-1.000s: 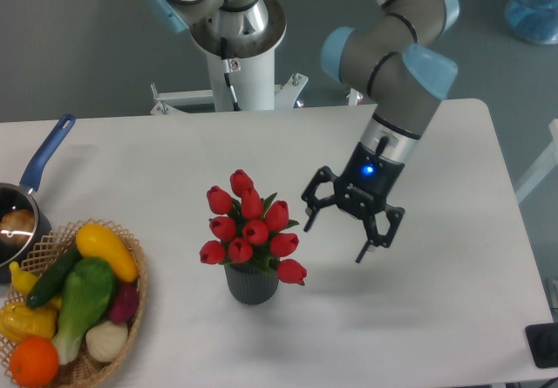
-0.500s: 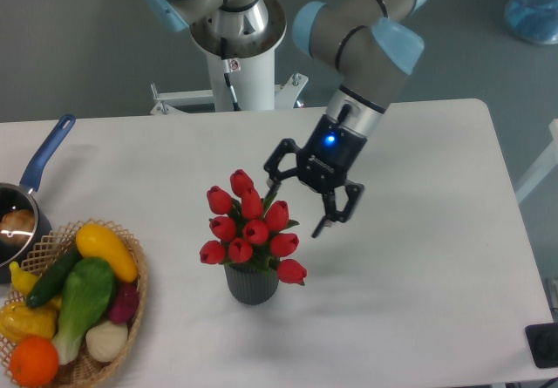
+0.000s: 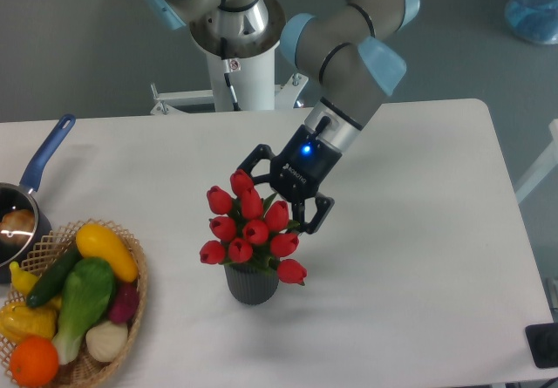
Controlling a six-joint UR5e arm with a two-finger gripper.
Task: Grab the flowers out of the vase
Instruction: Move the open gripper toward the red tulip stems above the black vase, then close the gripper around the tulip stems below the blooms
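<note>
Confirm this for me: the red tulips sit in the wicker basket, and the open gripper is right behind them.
Not quite. The camera view shows the red tulips sitting in the dark ribbed vase, not in the wicker basket, which holds vegetables and fruit. The rest stands: the gripper is open just behind them.

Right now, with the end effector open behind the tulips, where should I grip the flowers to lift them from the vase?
Probably close around the bunched heads of the flowers, coming in at a slant from behind. The stems sit hidden inside the vase, and the buds spread wider than its rim. The end effector already hangs open behind them.
</note>
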